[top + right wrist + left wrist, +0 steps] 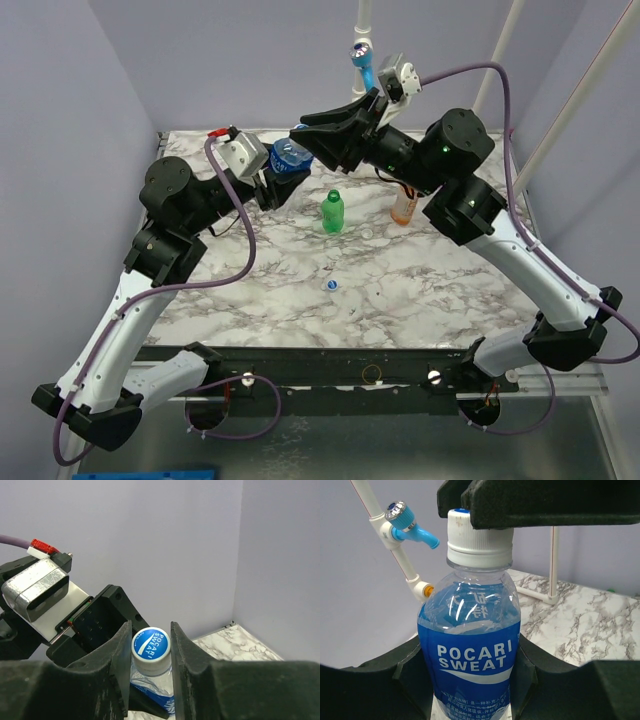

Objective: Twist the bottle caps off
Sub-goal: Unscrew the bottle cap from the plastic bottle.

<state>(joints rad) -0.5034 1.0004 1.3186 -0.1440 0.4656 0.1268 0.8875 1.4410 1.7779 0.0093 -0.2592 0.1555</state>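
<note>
The left claw (pixel 281 176) is pressed around the lower body of the blue-labelled bottle (pixel 469 630), which stands upright between its fingers. The right claw (pixel 151 631) comes in from the side, its two fingers pinching opposite sides of the white ribbed cap (pixel 479 536), which sits directly between the tips. The thin clear plastic probably feels light and would dent or slip under a hard squeeze, so the labelled body inside the left claw suits bracing, while the small, stiff cap is best gripped across its ridged skirt.
</note>
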